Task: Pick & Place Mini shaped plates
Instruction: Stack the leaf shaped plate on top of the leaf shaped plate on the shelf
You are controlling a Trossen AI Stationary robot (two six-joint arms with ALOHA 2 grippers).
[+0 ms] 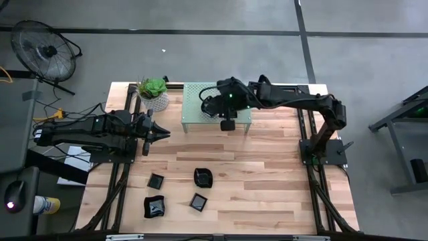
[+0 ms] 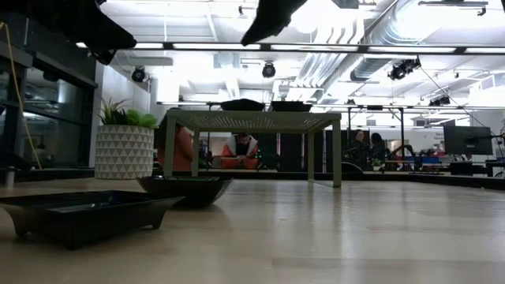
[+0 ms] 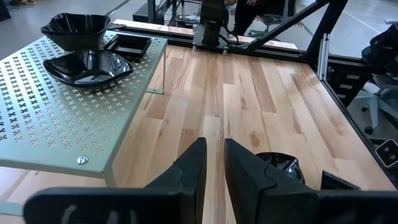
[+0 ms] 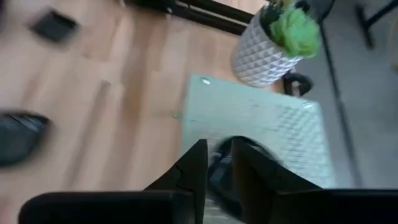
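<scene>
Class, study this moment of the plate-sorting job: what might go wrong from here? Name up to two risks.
1. The right tool hangs over the perforated stand's near edge, where black plates already crowd one end; another plate set there might knock one or slip off.
2. Four plates lie on the table with the left tool waiting nearby; both arms reaching in together might collide.
</scene>
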